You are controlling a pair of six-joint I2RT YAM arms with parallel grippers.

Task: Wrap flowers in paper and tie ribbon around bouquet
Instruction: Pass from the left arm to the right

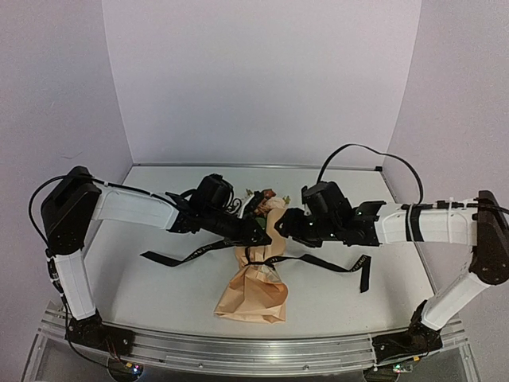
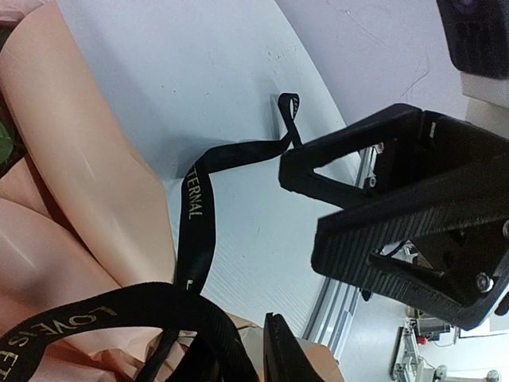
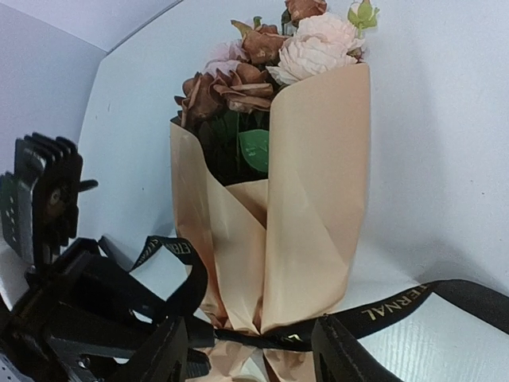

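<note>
With the bouquet [image 1: 254,290] lying mid-table [image 1: 143,294], blooms far, straddles its cinched ribbon [image 3: 390,302] with the right hand [image 3: 254,354], spread apart, likely to tighten it. Poises the left hand [image 2: 298,278], also apart, beside the left tail.

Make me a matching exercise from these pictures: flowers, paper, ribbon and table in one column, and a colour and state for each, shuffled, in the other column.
Column one:
1. flowers
2. paper
3. ribbon
4. table

Column two:
A. black with gold lettering, running across the wrap's narrow part
B. white, lying under everything else
C. pink and brown, poking out of the open end
D. tan-peach, folded into a cone

Right pairs: 1-C, 2-D, 3-A, 4-B.
</note>
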